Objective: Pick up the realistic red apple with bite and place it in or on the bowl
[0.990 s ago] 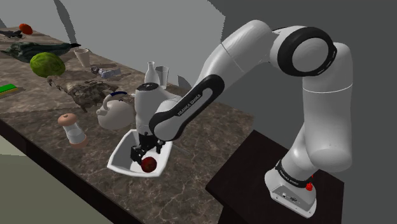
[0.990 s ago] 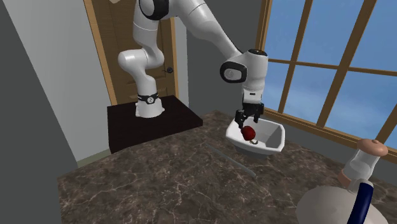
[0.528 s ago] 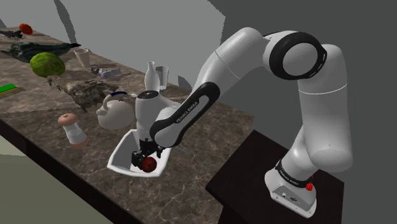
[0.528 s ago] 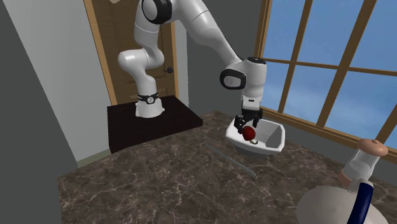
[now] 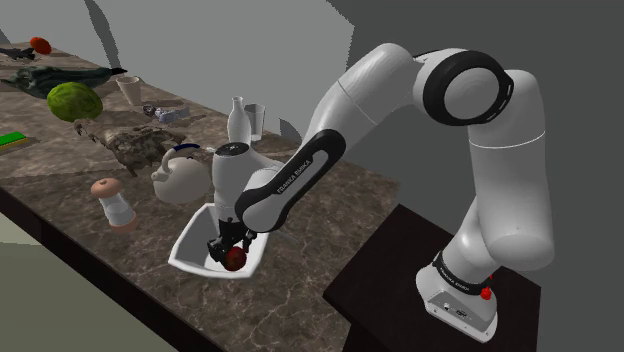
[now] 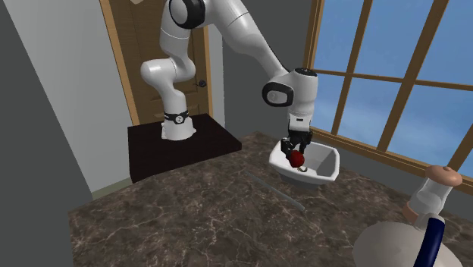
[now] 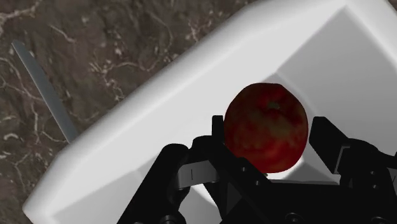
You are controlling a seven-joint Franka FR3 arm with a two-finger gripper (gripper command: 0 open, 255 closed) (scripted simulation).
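Wrist view, claw [image 7: 267,130] clasping red apple [image 7: 264,118], within white bowl [image 7: 146,121]

White rounded arm [image 5: 500,190] with black joint bands, a lettered forearm and black fingers [image 7: 347,153].

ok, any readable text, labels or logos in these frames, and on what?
"FRANKA EMIKA": white lettering on the arm's dark forearm band, small, just readable in the shoulder view.
Marks on the arm's base: too small to read.
Nothing written on the bowl or the apple.
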